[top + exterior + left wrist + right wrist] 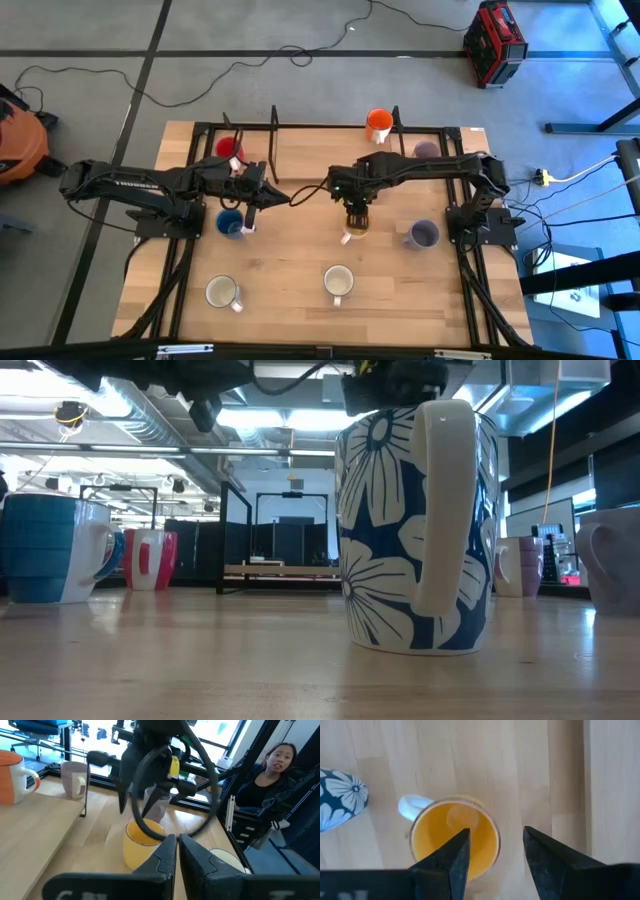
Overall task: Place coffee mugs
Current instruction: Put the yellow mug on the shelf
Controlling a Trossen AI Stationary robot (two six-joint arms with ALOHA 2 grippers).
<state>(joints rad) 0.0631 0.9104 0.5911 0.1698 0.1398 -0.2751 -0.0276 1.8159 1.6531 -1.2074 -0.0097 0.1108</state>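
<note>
A yellow-orange mug (455, 840) stands upright on the table near its middle (355, 230). My right gripper (495, 837) hangs over it pointing down, open, with one finger above the mug's inside and the other outside its rim, a gap on both sides. My left gripper (176, 845) is shut and empty, and hovers beside the blue mug (231, 225). Also standing on the table are the red mug (228, 148), the orange mug (378, 125), two purple mugs (425, 150) (423, 235) and two pale mugs (222, 292) (338, 283).
A black frame (272, 140) edges the far part of the table. The flower-patterned mug (415, 530) stands close to the near edge. A person (272, 775) sits beyond the table's right side. Bare wood lies between the near mugs and the centre.
</note>
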